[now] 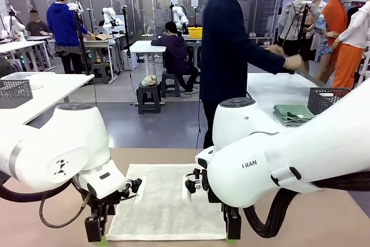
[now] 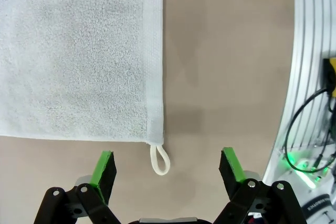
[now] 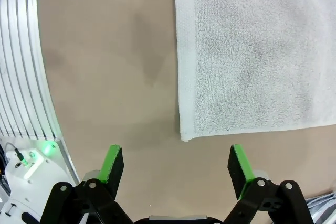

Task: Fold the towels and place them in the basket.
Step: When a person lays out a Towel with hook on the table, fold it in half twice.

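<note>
Towel: an off-white terry towel (image 1: pixel 167 201) lies spread flat and unfolded on the brown table (image 1: pixel 324 218), between the two arms.
Towel detail: nubby pile with a flat woven band along its near hem.
Left gripper (image 1: pixel 95 232): just off the towel's near left corner, fingers spread wide, nothing between them.
Right gripper (image 1: pixel 232 228): just off the towel's near right corner, fingers also spread wide and empty.
Edges: the towel's near hem runs straight, and both near corners lie flat.
Open room: bare tabletop surrounds the towel on its near and outer sides, out to a ribbed metal rail (image 2: pixel 302 77) at the table's edge.
Left wrist view adds: a small white loop (image 2: pixel 160 160) sticks out from the towel's corner, between the green pads (image 2: pixel 104 174).
Right wrist view adds: a plain corner with no loop.
Person (image 1: pixel 231 50): stands beyond the towel's far edge, turned sideways.
</note>
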You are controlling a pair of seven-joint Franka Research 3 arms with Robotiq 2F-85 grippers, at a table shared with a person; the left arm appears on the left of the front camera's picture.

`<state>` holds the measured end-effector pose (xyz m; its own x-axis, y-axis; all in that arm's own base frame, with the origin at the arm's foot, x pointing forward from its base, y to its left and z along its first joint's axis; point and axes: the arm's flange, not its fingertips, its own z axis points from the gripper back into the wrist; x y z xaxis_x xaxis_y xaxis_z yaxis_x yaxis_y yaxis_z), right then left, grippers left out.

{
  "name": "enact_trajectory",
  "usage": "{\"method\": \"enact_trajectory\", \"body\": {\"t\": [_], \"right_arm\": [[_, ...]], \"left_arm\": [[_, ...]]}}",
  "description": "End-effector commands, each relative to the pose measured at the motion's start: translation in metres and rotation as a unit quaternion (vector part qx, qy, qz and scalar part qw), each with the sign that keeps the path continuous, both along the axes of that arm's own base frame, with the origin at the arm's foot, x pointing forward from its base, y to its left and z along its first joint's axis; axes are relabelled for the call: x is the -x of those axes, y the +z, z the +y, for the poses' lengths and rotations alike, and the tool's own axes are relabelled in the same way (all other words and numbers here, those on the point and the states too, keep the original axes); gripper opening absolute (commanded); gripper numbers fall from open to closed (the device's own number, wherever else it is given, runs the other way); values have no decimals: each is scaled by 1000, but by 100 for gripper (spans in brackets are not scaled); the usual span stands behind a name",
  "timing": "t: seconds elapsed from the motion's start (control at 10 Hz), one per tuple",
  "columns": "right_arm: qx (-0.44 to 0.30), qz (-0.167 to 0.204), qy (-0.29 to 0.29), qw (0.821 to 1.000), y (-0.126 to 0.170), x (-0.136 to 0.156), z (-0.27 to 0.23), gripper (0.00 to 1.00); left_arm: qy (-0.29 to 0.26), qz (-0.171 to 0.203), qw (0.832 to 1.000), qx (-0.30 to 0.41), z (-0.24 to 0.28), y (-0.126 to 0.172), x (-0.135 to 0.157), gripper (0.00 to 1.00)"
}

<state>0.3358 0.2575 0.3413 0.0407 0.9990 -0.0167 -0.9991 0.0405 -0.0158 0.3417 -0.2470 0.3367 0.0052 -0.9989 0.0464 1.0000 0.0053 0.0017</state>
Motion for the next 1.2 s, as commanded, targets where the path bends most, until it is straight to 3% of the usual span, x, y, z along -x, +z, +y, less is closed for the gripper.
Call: {"method": "enact_trajectory", "body": {"t": [0.0, 0.3, 1.1], "right_arm": [[-19, 0, 22, 1000, -17, -8, -8, 100], [-11, 11, 11, 1000, -32, -17, -12, 100], [-16, 1, 4, 1000, -48, -28, -10, 100]], "left_arm": [[-1, -14, 1000, 16, -3, -12, -3, 100], [-1, -29, 999, 18, -4, -19, -10, 100], [-16, -19, 1000, 10, -2, -39, -18, 100]]}}
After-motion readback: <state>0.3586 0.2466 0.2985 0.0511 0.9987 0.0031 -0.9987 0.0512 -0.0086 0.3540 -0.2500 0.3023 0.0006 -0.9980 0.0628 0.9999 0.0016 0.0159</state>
